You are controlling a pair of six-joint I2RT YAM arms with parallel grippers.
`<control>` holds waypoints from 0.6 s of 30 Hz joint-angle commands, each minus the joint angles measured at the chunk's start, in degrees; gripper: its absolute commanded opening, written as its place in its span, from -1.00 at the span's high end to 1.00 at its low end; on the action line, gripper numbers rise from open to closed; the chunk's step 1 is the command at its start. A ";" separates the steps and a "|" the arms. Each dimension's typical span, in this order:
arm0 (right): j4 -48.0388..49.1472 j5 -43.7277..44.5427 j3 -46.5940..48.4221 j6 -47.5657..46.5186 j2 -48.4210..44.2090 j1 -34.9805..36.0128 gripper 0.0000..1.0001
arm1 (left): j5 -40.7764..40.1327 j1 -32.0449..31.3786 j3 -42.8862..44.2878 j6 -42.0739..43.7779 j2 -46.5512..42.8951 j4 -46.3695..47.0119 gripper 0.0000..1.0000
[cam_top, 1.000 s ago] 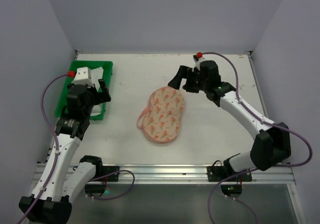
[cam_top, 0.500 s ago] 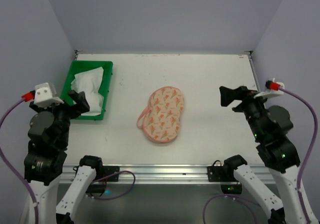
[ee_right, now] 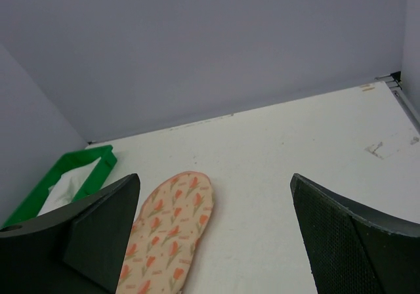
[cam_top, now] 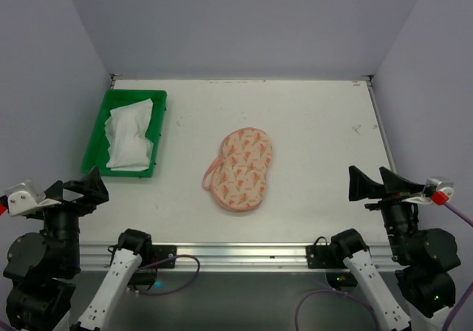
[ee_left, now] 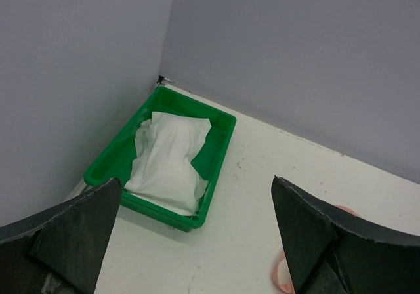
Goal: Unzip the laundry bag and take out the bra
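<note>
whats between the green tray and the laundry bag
Nothing: only bare white table separates the green tray from the laundry bag, as the top external view shows most clearly.

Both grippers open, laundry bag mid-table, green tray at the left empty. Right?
Not quite. The green tray is not empty: white cloth lies in it, as the left wrist view shows. The laundry bag is mid-table; left gripper and right gripper are open.

Right claw (ee_right: 213, 179) spread wide, laundry bag (ee_right: 167, 231) lying flat on the white desk (ee_right: 295, 136), green tray (ee_right: 98, 156) holding white cloth (ee_right: 62, 190) at the desk's far left corner
</note>
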 commanded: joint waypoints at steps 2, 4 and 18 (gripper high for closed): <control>-1.63 -0.10 -1.90 -0.39 -3.20 0.12 -0.97 | -0.92 -1.18 -0.26 -1.56 -0.51 -3.06 -1.00; -1.54 -0.19 -2.17 -0.30 -4.00 0.12 -0.97 | -0.65 -1.19 -1.04 -1.82 -0.60 -3.15 -1.00; 0.13 -1.86 -4.63 0.48 -3.65 0.12 -0.97 | 1.63 -1.19 -3.95 -2.61 0.45 -1.92 -1.00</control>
